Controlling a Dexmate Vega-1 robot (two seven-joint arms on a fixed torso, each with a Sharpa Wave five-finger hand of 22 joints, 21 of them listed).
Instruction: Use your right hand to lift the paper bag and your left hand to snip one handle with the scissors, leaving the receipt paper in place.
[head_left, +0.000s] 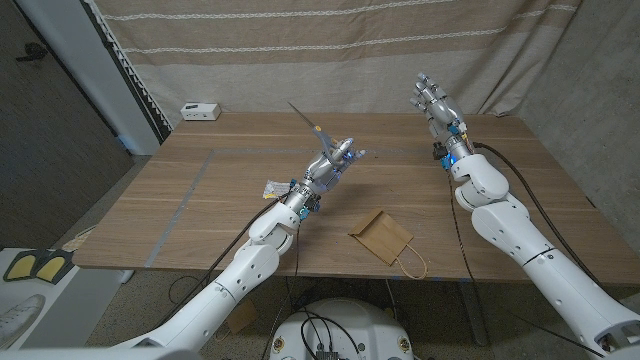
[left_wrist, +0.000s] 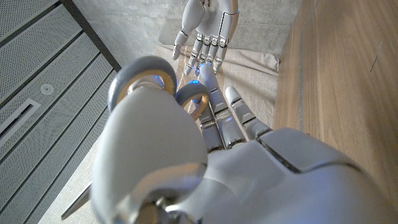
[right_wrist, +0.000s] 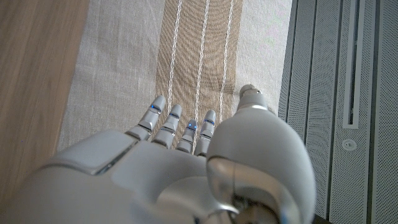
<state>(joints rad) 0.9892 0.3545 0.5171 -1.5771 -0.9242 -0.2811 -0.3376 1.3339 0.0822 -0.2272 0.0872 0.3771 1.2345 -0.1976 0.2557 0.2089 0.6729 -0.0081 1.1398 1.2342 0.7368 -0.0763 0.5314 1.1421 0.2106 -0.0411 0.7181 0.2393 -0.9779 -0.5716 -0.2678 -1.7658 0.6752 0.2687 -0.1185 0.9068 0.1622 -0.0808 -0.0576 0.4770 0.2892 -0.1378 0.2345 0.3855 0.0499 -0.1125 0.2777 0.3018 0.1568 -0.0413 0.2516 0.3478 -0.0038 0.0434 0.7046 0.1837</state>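
A flat brown paper bag lies on the wooden table near its front edge, with one looped handle pointing toward me. My left hand is raised above the table's middle, up and left of the bag, and grips the scissors, whose blades point up and away. The scissors' grey finger loops show around the left hand's fingers. My right hand is held high over the far right of the table, fingers spread, holding nothing; it also appears as the right hand ahead of the left.
A small white box sits at the table's far left corner. A striped beige curtain hangs behind the table. A dark panel stands at the left.
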